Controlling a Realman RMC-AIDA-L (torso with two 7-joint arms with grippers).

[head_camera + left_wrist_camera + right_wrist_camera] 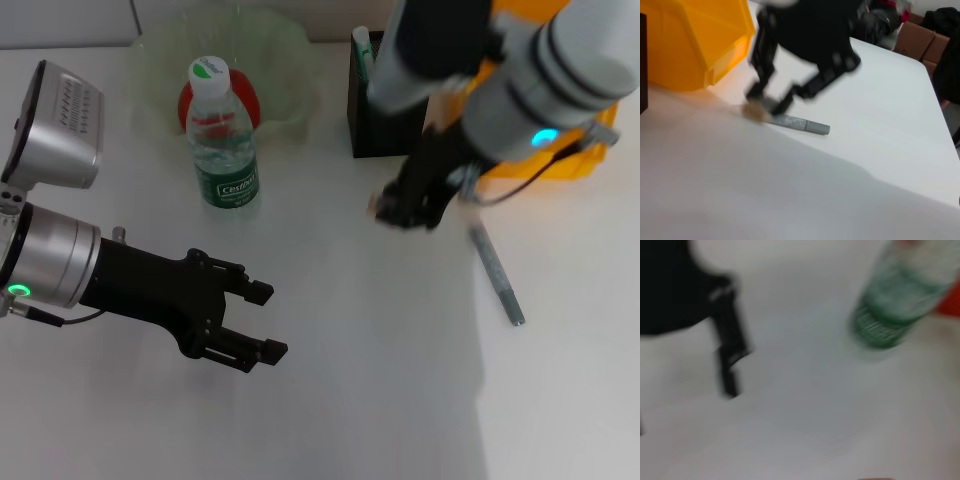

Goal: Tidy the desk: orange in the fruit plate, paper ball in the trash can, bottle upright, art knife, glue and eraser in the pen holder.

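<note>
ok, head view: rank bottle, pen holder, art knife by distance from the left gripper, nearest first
From the left gripper:
1. Bottle: upright, beyond the gripper, in front of the fruit plate.
2. Art knife: lying flat, off to the right side.
3. Pen holder: at the back, just right of centre, partly behind the right arm. Close to the knife's distance.

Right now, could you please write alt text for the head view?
The right gripper holds a small tan object above the white table, beside a grey art knife. The open left gripper hovers near an upright bottle.

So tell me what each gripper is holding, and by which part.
The left gripper is open and holds nothing. The right gripper has a small tan thing, perhaps the eraser, at its fingertips; which part it grips cannot be told.
</note>
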